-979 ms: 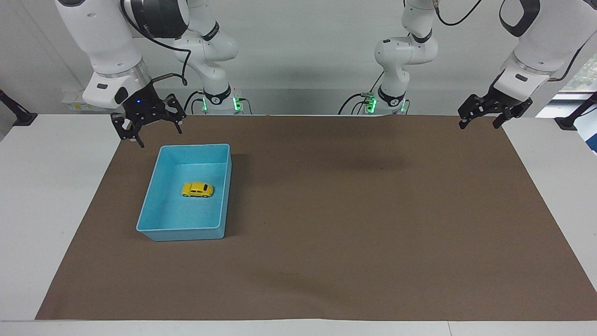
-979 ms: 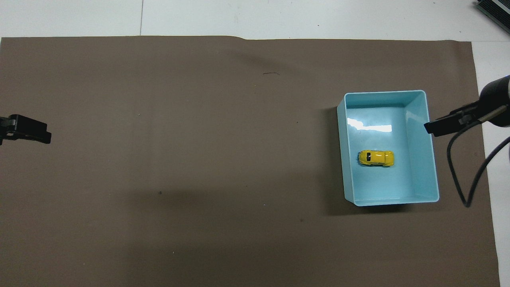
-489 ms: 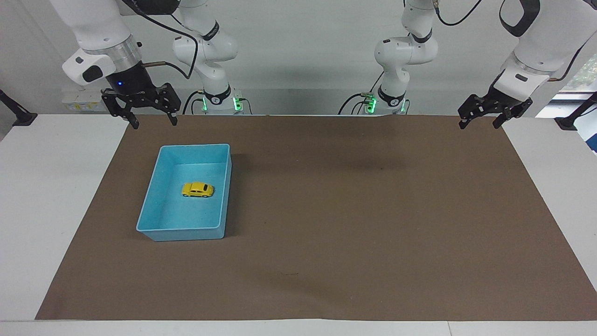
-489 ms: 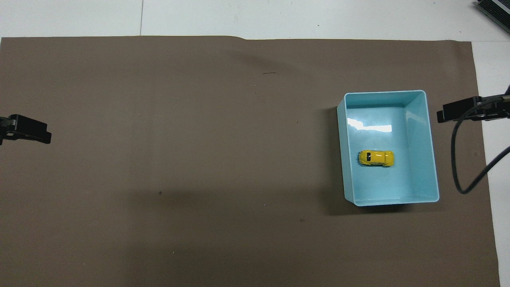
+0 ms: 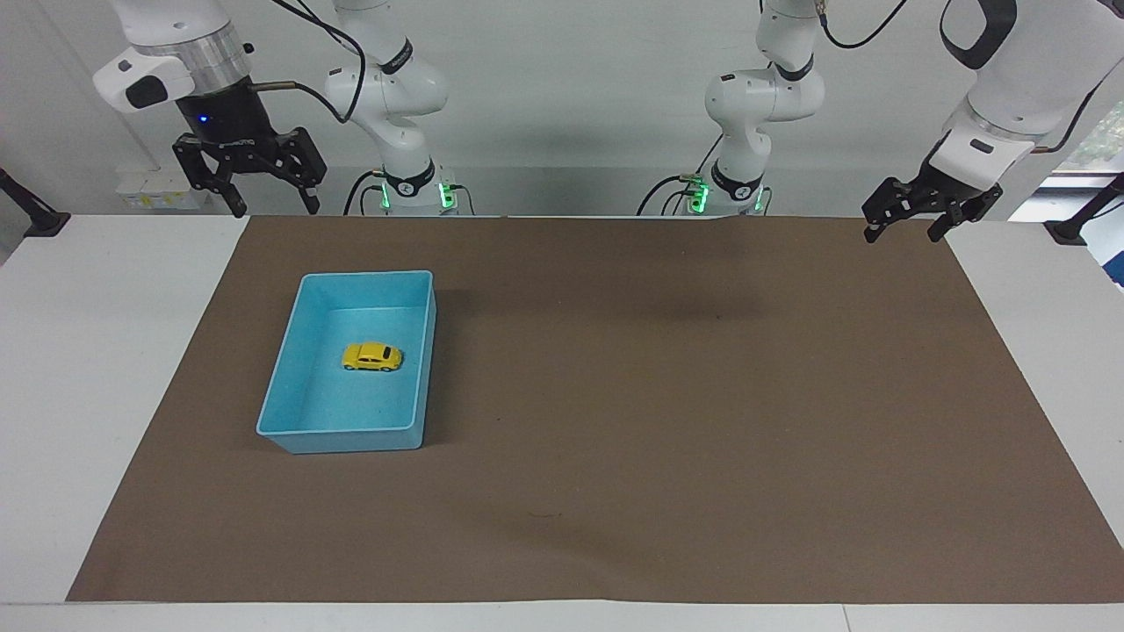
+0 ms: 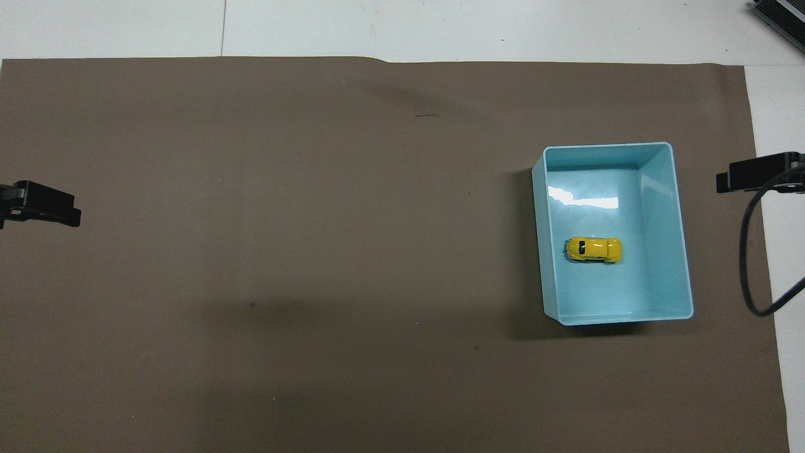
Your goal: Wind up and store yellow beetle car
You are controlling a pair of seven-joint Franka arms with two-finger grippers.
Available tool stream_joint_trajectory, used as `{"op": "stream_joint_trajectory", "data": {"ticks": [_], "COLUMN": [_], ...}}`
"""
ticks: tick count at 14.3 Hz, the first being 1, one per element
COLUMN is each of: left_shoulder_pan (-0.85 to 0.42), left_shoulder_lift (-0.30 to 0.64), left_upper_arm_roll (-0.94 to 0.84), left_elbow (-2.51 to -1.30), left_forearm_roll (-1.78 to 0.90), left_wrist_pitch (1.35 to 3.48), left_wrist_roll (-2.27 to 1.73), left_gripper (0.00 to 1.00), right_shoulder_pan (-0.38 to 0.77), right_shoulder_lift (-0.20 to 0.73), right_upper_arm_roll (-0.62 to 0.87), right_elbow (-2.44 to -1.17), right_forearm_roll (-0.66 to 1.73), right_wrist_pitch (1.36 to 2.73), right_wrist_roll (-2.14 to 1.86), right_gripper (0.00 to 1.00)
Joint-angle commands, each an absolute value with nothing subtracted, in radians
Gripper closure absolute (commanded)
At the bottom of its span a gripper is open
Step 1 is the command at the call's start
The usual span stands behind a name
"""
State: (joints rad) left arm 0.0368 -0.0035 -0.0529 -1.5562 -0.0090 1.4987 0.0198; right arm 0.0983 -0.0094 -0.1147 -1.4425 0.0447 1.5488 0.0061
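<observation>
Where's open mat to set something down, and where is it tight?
The brown mat is bare from the blue bin to the left arm's end, and between the bin and the edge farthest from the robots. Only the bin is occupied, by the yellow beetle car. Both end effectors hang raised at the table's ends.

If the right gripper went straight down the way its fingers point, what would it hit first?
Probably the blue bin: the right gripper hangs high above the bin holding the yellow car. Depth is uncertain.
</observation>
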Motion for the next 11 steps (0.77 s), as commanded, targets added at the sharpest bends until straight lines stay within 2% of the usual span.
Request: {"op": "stream_joint_trajectory", "data": {"ticks": [1, 11], "left_shoulder_pan": [0.055, 0.055], "left_shoulder_lift": [-0.011, -0.011], "left_upper_arm_roll": [-0.063, -0.061], "left_elbow": [-1.548, -1.548], "left_forearm_roll": [-0.023, -0.023], "left_wrist_pitch": [1.479, 1.479], "left_wrist_roll": [0.018, 0.018], "left_gripper": [0.0, 0.0], "right_shoulder_pan": [0.092, 0.101], "right_shoulder_lift": [-0.021, -0.023], "right_upper_arm_roll": [-0.107, -0.103], "right_elbow": [-1.451, -1.451], "right_forearm_roll": [0.025, 0.012], "right_wrist_pitch": [1.532, 1.52], "right_wrist_roll": [0.012, 0.011], "right_gripper": [0.0, 0.0]}}
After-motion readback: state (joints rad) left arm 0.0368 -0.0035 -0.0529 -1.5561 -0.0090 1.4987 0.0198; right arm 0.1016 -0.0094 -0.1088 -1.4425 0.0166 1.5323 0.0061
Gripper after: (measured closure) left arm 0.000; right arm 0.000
